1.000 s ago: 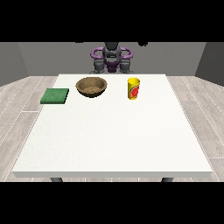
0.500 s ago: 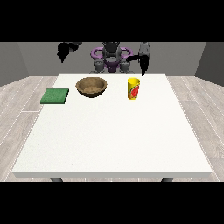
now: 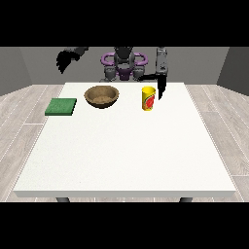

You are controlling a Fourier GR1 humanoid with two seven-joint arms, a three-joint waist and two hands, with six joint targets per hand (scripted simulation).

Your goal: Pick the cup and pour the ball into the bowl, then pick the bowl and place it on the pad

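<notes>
1. A yellow cylindrical cup with a red label point(image 3: 149, 98) stands upright at upper centre-right of the white table point(image 3: 126, 155).
2. A round brown wooden bowl point(image 3: 101, 96) sits to its left; a flat green square pad point(image 3: 61, 106) lies farther left.
3. The hand at the view's right point(image 3: 160, 87) hangs with fingers straight down just beside the cup, holding nothing.
4. The hand at the view's left point(image 3: 63, 60) is raised at upper left, fingers relaxed, holding nothing.

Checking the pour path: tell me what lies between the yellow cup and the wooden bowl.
Nothing: the front view shows only bare white table between the yellow cup and the wooden bowl.
</notes>
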